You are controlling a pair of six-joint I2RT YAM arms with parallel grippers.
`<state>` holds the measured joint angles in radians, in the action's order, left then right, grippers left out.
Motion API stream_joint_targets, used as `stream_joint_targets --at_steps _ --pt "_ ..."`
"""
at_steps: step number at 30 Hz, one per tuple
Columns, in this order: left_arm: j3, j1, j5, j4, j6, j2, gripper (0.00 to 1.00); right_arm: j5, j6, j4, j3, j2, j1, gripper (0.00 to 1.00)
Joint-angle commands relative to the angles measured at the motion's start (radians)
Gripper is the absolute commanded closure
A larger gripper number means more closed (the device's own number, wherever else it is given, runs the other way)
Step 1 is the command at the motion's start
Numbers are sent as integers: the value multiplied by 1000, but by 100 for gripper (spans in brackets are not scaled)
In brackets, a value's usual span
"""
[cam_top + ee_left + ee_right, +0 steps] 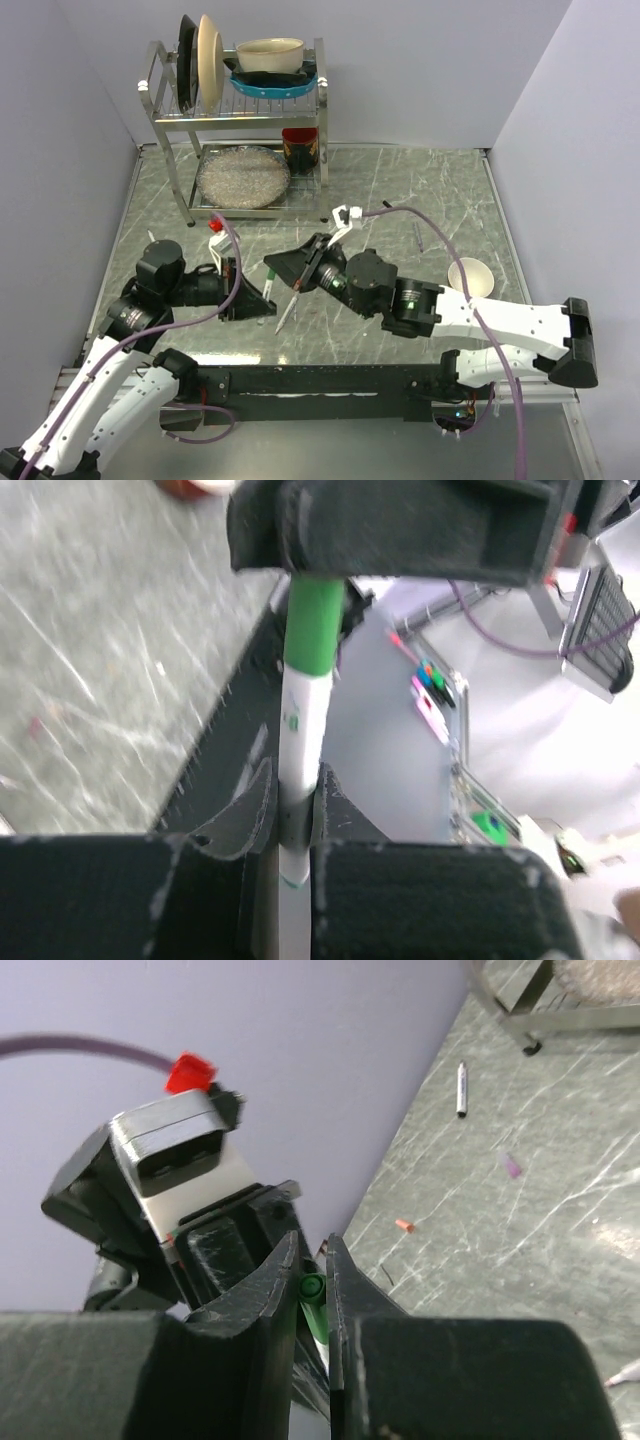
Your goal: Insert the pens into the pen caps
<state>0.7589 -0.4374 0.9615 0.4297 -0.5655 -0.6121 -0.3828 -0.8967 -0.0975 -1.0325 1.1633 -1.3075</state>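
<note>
Centre frame, above the table: the left gripper (293, 802) pinches the green pen (300, 750) by its white barrel, and the right gripper (313, 1260) is clamped on the green cap (315, 625). The pen is probably light, stiff, slick plastic that may twist, so grip mid-barrel.

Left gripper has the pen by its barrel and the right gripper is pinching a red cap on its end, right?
The cap is green, not red; the left wrist view shows it. Otherwise right: the left gripper holds the pen by its barrel, the right gripper pinches the cap.
</note>
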Motion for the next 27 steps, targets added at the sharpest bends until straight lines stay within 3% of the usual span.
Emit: stream_joint_targets --at_steps 1,7,12,13,16,21,27 --pt "39 101 -307 -341 -73 3 99 318 27 328 -61 -43 31 78" --pt "28 101 -335 -227 -39 15 99 242 81 373 -185 -74 140 43" --pt "40 101 -414 -109 -14 -35 99 187 76 406 -123 -171 165 29" --pt "39 101 -426 -100 -14 -63 99 152 73 427 -110 -189 165 22" --pt "-18 94 -428 -143 -86 -130 99 69 55 476 -45 -267 166 14" --pt "-108 -47 -614 -227 -200 -245 99 -51 -2 584 28 -358 168 11" --pt "-106 -225 -702 -379 -298 -475 99 -139 -31 711 43 -407 171 11"
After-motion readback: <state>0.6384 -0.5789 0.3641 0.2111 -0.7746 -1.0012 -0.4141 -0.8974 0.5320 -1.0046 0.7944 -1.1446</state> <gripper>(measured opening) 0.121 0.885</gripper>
